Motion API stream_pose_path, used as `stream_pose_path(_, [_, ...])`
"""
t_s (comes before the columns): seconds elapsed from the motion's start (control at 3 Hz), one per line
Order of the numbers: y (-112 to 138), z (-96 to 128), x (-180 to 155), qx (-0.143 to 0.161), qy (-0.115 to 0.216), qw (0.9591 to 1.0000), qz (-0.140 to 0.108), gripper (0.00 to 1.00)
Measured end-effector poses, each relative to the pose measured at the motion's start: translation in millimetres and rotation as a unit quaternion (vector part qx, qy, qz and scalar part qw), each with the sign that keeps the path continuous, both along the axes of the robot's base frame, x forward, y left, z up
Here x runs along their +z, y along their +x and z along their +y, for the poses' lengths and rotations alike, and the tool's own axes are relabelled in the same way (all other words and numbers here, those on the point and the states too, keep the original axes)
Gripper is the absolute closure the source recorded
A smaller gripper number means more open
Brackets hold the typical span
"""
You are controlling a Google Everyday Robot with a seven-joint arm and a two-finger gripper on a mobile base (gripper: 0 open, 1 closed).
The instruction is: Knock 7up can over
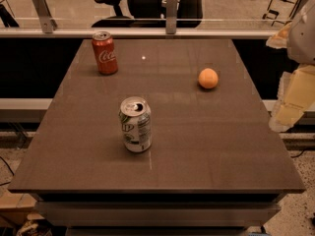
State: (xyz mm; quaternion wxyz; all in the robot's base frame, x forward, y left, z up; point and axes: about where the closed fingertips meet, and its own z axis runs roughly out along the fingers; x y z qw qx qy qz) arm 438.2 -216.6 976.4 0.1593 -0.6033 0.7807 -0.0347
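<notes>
1. red coke can upright near the far-left corner of the bench.
2. 7up can upright, left of centre, nearer the front edge, well apart from the red coke can.
3. orange on the far-right part of the bench.
4. hand off the right bench edge, touching nothing; open.

Dark brown tabletop. Beyond its far edge: metal rail, glass panel, black office chair. Speckled floor past the near right corner (gripper hangs off the right edge).
</notes>
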Motion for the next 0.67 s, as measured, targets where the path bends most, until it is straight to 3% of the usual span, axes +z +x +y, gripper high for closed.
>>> stream_pose_path(0.67, [-4.5, -2.7, 0.2, -0.012, 0.008, 0.9999, -0.005, 0.00])
